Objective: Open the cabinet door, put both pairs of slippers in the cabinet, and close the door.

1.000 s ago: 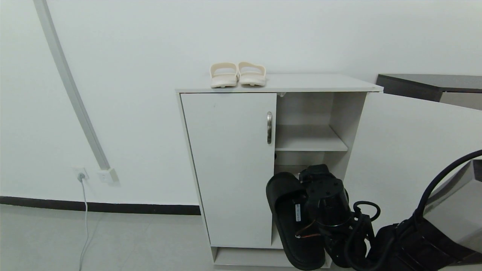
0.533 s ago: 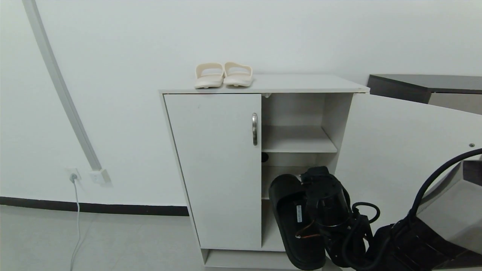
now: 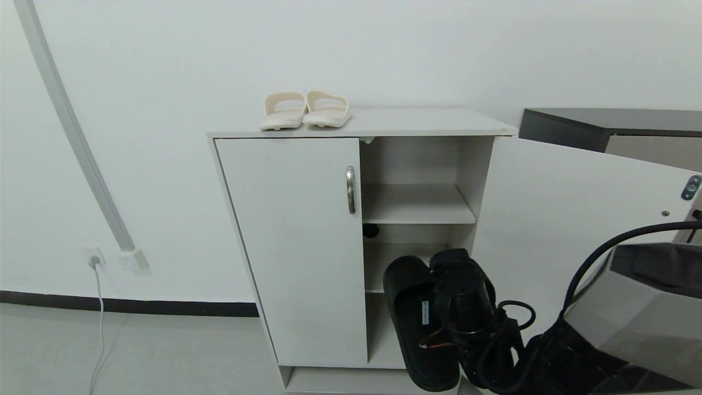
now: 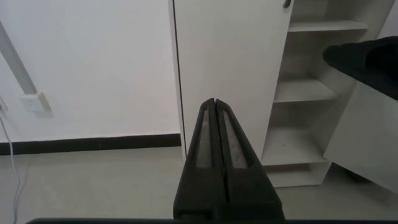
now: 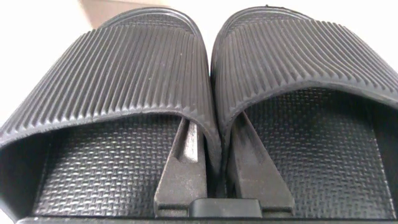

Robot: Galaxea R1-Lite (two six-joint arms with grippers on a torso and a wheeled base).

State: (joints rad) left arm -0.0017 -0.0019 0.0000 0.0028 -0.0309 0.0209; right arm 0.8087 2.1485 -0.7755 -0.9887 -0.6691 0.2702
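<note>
- Squeezing the black slippers [image 5: 143,68] together, the right gripper [image 5: 214,134] has one finger under each strap. Its jaws pinch the two inner sides that touch.
- Those slippers are held roughly level in front of the cabinet [image 3: 428,118], low down at its open side.
- They look light, soft and bendy, with ribbed straps, so I think they may flop a bit but will not slip. The pinch in the middle seems a good place to hold both at once.
- The left gripper [image 4: 214,109] has its jaws pressed shut with nothing in them. It is out in front of the cabinet, facing the shut door [image 3: 290,247].
- The cream slippers [image 3: 304,109] sit side by side on top of the cabinet, above the shut door.
- The other door [image 3: 548,219] stands wide open and shows the white shelves [image 3: 417,204].
- A white wall is behind the cabinet. A plug [image 3: 93,258] and a grey floor [image 3: 164,356] are off to the shut-door side.
</note>
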